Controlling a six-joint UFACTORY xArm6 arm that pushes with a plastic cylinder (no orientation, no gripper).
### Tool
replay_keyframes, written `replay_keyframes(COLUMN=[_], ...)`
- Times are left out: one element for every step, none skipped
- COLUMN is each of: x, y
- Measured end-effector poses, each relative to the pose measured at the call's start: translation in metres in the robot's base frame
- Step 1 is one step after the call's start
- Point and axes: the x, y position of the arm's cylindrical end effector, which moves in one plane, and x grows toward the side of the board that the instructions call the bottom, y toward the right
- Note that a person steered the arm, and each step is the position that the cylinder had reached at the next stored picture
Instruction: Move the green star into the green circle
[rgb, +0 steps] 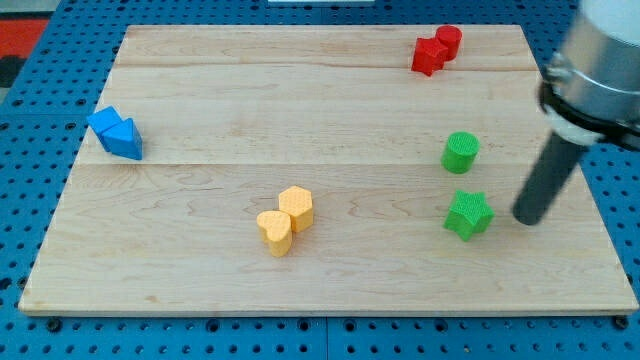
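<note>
Yellow blocks (284, 221) sit lowest; my tip (527, 218) (no pincer in sight) stands just right of the green star (468, 214).

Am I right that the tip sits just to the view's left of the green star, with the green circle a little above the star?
Not quite: in the camera view my tip sits just to the view's right of the green star, not its left. The green circle is indeed a little above the star.

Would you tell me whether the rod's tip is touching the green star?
Apart. The camera view shows a strip of bare board between my tip and the green star, with the tip on the view's right.
</note>
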Motion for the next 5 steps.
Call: replay_keyframes(x=[0.049,0.049,0.011,-0.023,-0.023], y=[0.000,-0.029,-0.050,-0.050,-0.044])
